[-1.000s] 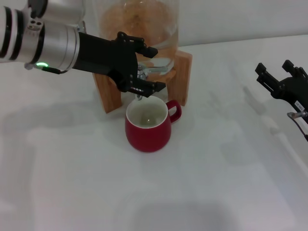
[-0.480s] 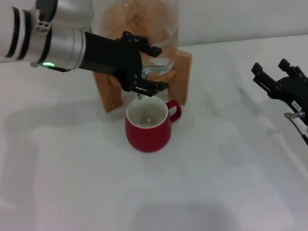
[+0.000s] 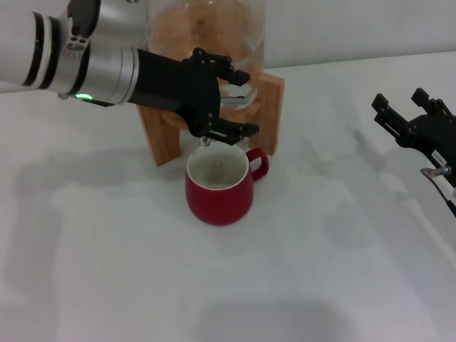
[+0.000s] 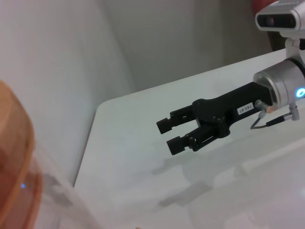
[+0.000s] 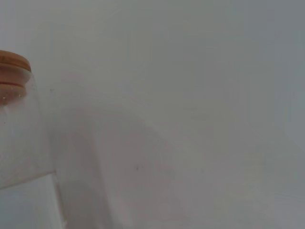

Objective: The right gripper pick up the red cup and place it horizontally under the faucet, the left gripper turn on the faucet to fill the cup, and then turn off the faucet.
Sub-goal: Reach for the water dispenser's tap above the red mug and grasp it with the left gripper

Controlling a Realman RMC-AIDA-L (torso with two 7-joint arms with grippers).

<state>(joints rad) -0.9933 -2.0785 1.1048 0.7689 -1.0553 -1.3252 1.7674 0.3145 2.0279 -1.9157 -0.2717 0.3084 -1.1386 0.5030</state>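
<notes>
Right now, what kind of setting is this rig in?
Likely a lab test bench, not a kitchen: bare white table, plain wall, one glass drink dispenser on a wooden stand, and a red cup beneath its faucet.

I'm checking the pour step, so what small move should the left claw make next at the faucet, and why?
Probably close the left claw on the faucet lever and turn it. The red cup already stands upright under the spout, the fingers straddle the tap, and little liquid shows inside. The right claw waits open, off to the right.

faucet [image 3: 212, 137] mostly hidden behind left tool [image 3: 231, 107], jar [image 3: 206, 32] top cropped
</notes>
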